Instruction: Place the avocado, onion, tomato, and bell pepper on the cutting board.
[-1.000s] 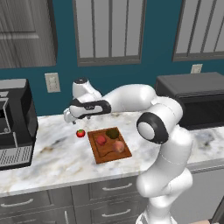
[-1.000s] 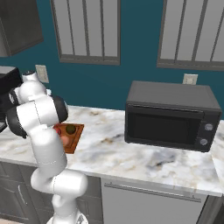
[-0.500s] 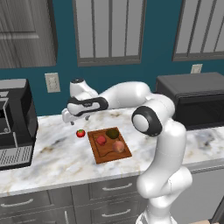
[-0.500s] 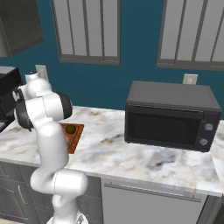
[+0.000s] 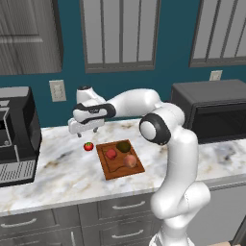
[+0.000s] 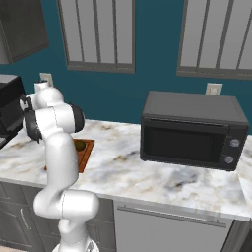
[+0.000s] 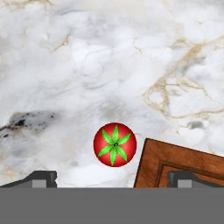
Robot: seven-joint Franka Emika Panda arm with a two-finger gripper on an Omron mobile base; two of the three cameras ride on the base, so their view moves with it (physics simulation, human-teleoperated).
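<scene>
A white arm (image 6: 54,162) with dark joints rises from the lower left and bends at a bulky elbow. It stands in front of a marbled white surface (image 6: 147,172) that runs across the picture. Just right of the arm, part of the reddish-brown cutting board (image 6: 86,150) shows on the surface, and the dark avocado (image 6: 78,145) sits on it, close against the arm's edge. Well apart to the right stands a dark microwave (image 6: 193,130) with its door shut. Behind it is a teal wall with two outlets (image 6: 212,89) and shuttered windows (image 6: 98,34). A black machine (image 6: 10,106) stands at the far left, with grey drawers (image 6: 167,226) below the surface.
</scene>
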